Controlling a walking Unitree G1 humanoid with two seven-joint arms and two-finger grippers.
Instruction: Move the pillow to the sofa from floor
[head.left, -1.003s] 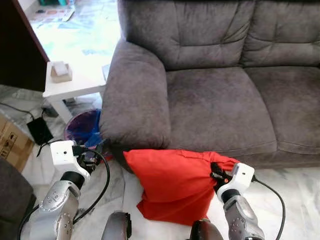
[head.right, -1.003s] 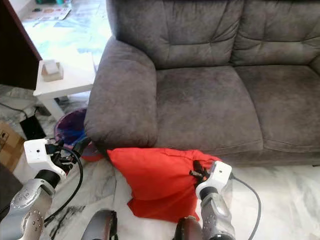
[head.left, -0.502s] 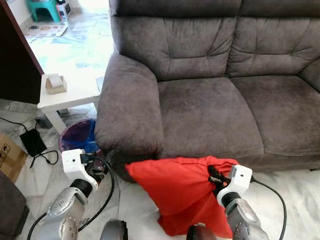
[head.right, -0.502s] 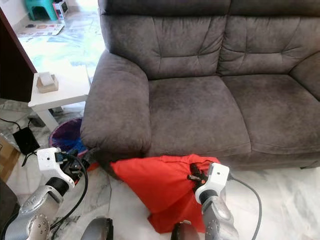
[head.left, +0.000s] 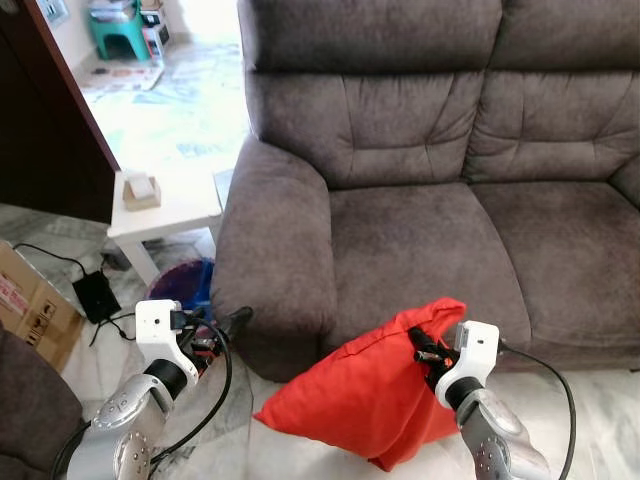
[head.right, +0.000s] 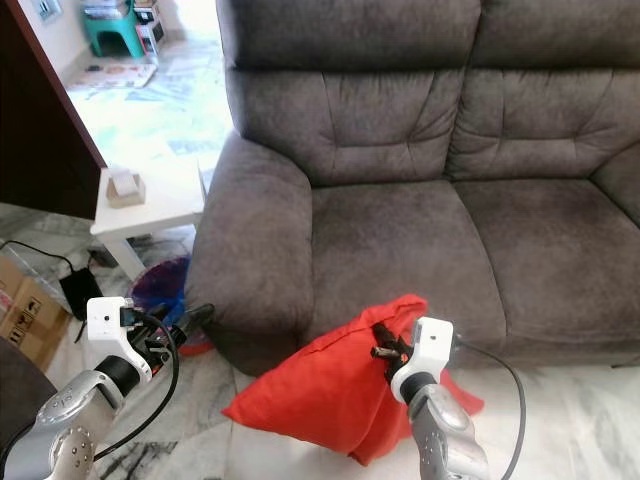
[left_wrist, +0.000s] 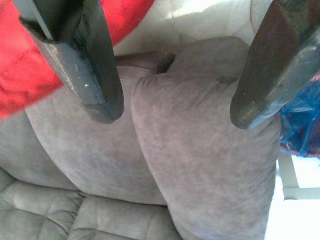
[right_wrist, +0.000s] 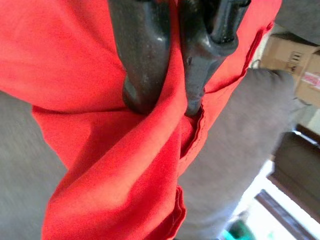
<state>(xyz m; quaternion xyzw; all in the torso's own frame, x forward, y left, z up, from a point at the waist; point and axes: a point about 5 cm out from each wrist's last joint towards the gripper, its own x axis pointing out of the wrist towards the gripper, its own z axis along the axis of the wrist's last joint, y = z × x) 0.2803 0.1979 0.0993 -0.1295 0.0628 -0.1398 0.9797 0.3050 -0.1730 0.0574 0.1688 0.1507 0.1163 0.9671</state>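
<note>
Before the sofa (head.left: 420, 230), a grey two-seater, a red pillow (head.left: 365, 400) hangs low against the front of the sofa's left seat, its top corner raised about level with the seat's front edge and its lower bulk sagging toward the pale marble floor (head.left: 600, 430). The right gripper (right_wrist: 167, 107) has its two black fingers pressed together on a bunched fold of the pillow's cloth near that top corner, so the whole weight hangs from a thin pinch of fabric. The left gripper (left_wrist: 170, 117) has its fingers spread and holds nothing; it sits off the sofa's left armrest, aimed at the armrest's rounded end. The main risk, as I judge it, is the fold sliding out of the pinch while the pillow is lifted, since the grip is on loose cloth rather than on the stuffed body, and the pillow would drop back to the floor. A second risk is the sagging lower part catching on the seat's front edge if the lift is too low, dragging the cloth free. Left of the sofa stand a small white table (head.left: 165, 205) and a bin (head.left: 185, 285), which the idle left arm could knock if the robot steps or turns carelessly.
</note>
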